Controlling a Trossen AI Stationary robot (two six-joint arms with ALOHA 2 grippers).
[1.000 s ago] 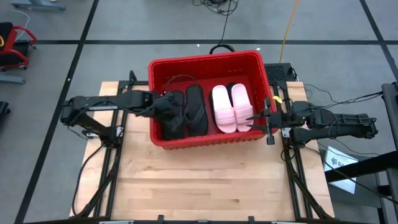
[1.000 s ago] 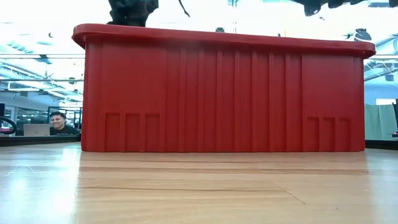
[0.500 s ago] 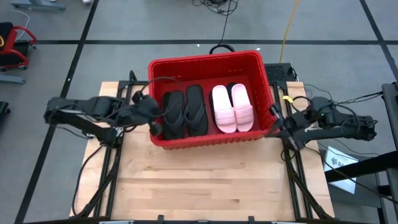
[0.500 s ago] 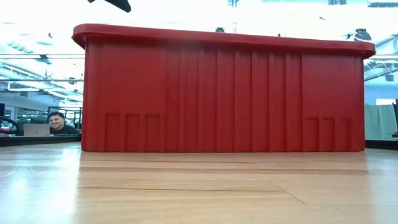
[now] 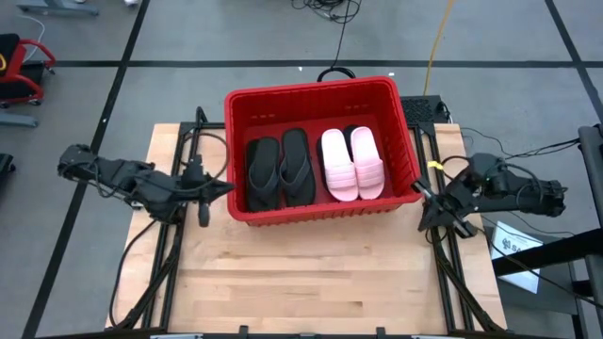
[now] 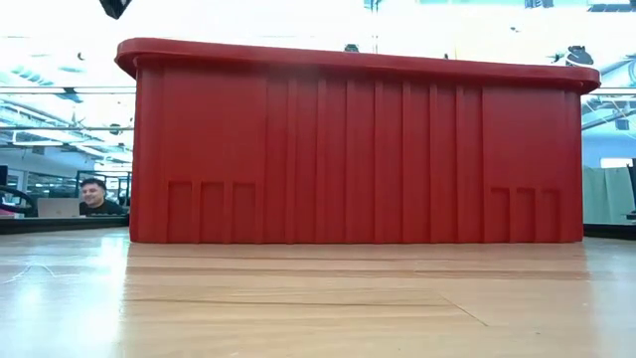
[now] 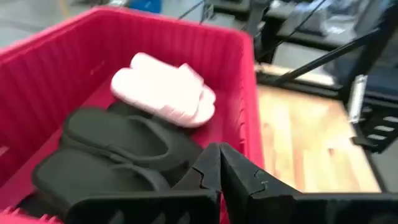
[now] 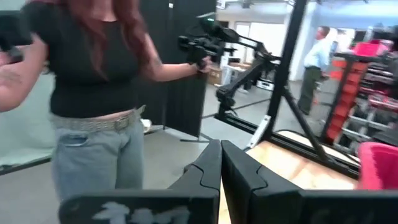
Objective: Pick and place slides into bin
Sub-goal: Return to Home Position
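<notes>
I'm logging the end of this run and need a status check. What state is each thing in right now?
bin: upright on the table, open-topped, holding sandals.
black slides: lying flat, side by side, in the bin's left half.
pink slides: lying flat, side by side, in the bin's right half.
left gripper: shut, empty, outside the bin's left wall.
right gripper: shut, empty, outside the bin's right wall.

The bin (image 5: 311,105) is plain red. Inside, the slides (image 5: 281,169) at nine o'clock are black; the pair (image 5: 352,163) at three o'clock is pale pink.
</notes>
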